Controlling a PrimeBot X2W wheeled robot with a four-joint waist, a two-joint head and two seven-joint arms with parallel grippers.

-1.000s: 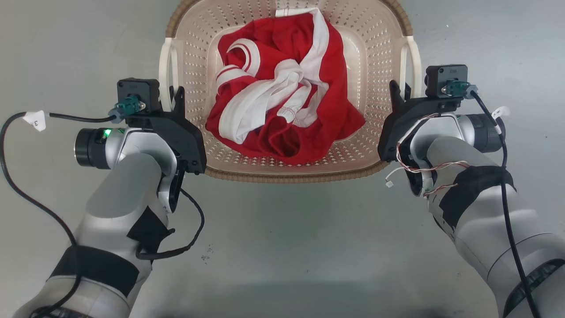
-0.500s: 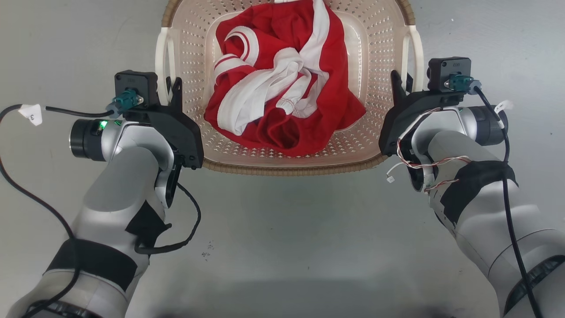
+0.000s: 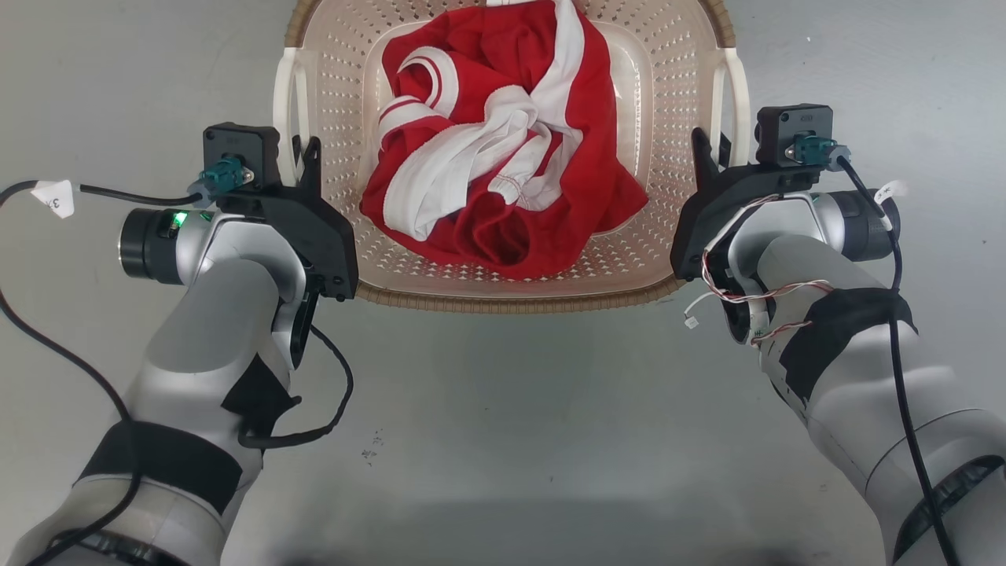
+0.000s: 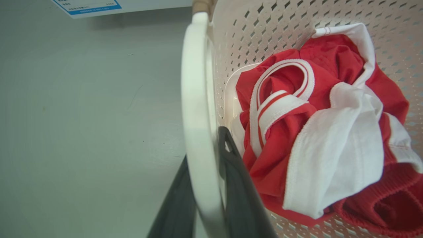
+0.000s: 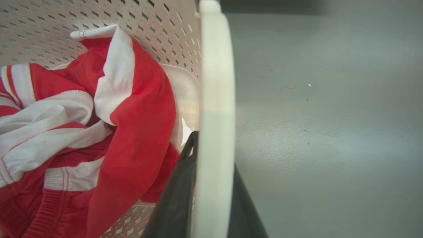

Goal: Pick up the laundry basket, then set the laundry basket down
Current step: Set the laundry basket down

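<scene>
The left end effector is clenched on one white side handle of the laundry basket, and the right end effector on the opposite handle. The basket sits between the arms. The grasp looks complete. Whether it has left the grey floor cannot be told, and setting it down remains.

Far end of laundry basket cut off by top edge of head view; underside hidden, contact with floor unclear. Fingertips of left gripper and right gripper partly hidden by white side handles; finger bases cut by wrist views' bottom edges. Top of blue-edged sheet cut off, print unreadable. Writing on cable tag too small.
</scene>
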